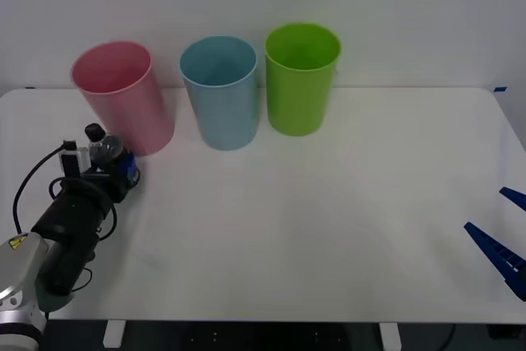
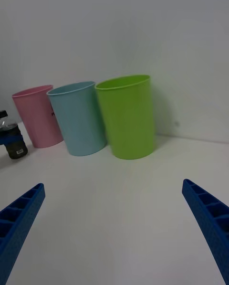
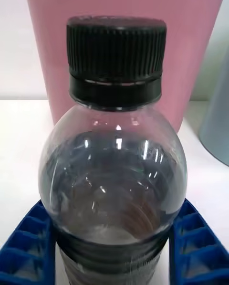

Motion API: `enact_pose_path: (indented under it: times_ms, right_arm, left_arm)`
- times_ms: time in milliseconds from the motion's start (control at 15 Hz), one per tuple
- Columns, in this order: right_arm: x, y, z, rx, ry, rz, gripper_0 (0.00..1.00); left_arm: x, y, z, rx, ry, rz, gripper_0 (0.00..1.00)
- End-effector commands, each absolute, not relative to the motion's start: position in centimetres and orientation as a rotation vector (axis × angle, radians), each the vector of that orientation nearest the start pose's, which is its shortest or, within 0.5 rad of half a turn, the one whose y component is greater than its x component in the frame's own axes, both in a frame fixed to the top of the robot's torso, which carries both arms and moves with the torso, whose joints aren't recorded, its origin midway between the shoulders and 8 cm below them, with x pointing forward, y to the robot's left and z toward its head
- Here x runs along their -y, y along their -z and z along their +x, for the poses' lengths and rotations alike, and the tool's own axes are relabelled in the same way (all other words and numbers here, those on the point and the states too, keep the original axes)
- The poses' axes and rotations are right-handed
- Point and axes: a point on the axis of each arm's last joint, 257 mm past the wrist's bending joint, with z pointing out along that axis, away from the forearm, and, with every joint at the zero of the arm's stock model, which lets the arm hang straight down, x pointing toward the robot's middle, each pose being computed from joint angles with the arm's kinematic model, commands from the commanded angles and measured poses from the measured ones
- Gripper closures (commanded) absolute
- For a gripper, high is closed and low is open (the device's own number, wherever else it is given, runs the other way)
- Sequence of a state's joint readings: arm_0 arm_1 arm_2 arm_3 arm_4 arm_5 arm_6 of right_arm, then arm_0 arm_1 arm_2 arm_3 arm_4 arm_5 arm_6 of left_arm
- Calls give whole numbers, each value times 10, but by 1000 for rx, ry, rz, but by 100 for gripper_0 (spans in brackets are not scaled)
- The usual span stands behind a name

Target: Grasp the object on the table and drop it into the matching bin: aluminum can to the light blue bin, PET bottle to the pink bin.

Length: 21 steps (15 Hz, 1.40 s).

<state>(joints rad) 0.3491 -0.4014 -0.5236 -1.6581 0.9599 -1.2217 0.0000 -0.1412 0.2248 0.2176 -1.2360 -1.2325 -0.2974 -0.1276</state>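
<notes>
At frame left, before pink bin: PET bottle upright, cap up, clamped in left pincer; right pincer spread wide, lower right.

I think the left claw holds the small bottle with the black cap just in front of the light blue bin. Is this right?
Not quite. The left claw does hold the small bottle, but it stands in front of the pink bin, not the light blue bin. The front view shows this, and the left wrist view shows pink behind the cap.
</notes>
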Motion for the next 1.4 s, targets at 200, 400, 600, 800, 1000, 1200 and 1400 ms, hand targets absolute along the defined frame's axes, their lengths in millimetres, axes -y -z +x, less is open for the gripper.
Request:
enact_pose_path:
  times_ms: [200, 400, 600, 800, 1000, 1200, 1400]
  right_arm:
    - [330, 169, 342, -1441, -567, -465, 0]
    - [330, 169, 342, -1441, -567, -465, 0]
    - [330, 169, 342, -1441, -567, -465, 0]
    - [330, 169, 342, -1441, -567, -465, 0]
    - [330, 169, 342, -1441, -567, -465, 0]
    - [330, 169, 342, -1441, -567, -465, 0]
    - [330, 169, 342, -1441, -567, -465, 0]
  left_arm:
    - [-332, 271, 559, -1658, 138, 18, 100]
    - [-340, 263, 540, -1641, 155, 22, 100]
    - [-350, 247, 518, -1612, 159, 23, 100]
    - [-355, 220, 497, -1565, 172, 29, 100]
    - [-351, 187, 480, -1511, 192, 47, 100]
    - [-348, 149, 476, -1454, 233, 59, 100]
    - [-347, 111, 483, -1404, 298, 66, 100]
